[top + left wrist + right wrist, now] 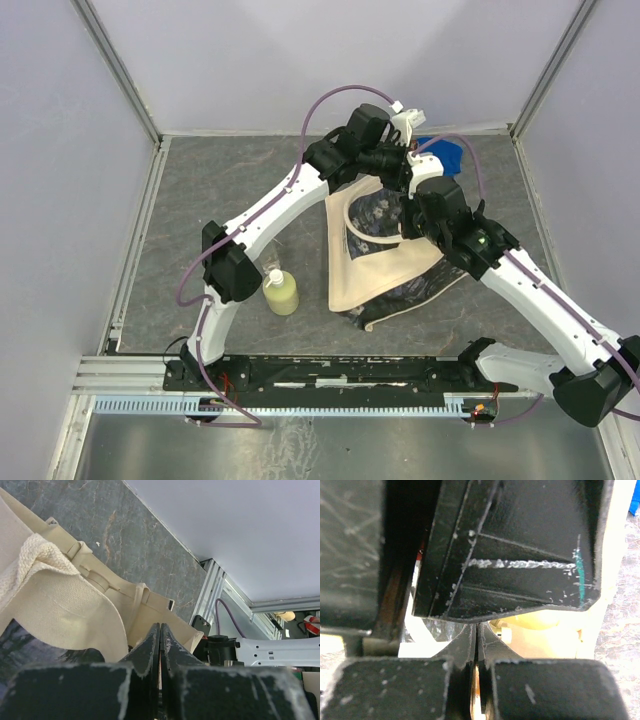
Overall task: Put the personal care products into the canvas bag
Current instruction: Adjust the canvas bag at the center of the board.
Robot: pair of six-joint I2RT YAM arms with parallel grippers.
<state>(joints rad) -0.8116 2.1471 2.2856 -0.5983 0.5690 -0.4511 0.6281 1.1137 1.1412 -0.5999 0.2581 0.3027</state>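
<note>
- Top external view showed you the canvas bag (pixel 375 275) lying on the table (pixel 220 200), both arms reaching over its far end; one yellow-green bottle (pixel 282 293) stood upright left of the bag, apart from it; a blue cloth (pixel 447 156) lay beyond the bag.
- Left wrist view showed you the left gripper (pixel 159 628) with its jaws pressed together above the bag's beige cloth; a strap handle (pixel 30 562) lay alongside.
- Right wrist view showed you the right gripper (pixel 476 630) with jaws together too; whether they pinched cloth, you could not tell.

Beige canvas bag (pixel 372 272) slumped mid-table, yellow-green pale-capped bottle (pixel 282 293) upright near its left side
</note>
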